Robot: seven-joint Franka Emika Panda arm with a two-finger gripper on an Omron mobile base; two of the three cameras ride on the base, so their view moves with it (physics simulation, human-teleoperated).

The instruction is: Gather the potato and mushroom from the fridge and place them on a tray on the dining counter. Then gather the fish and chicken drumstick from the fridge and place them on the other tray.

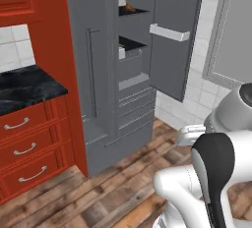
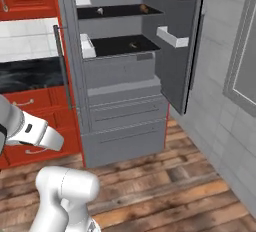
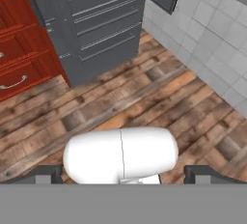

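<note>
Fridge (image 2: 120,111) stands ahead of the arm with its right door (image 2: 172,46) swung open and the left door also open, two wide drawers (image 2: 127,126) below. Small brownish items lie on its dark upper shelves (image 2: 120,11) — too small to identify. The arm is folded low in front of the fridge, elbow up, hand aimed down and forward at the wooden floor (image 3: 144,97) before the drawers. The gripper (image 3: 123,175) hangs over that floor with fingertips (image 3: 46,174) spread wide apart, holding nothing. Red cabinet drawers (image 1: 24,148) sit left of the fridge.
</note>
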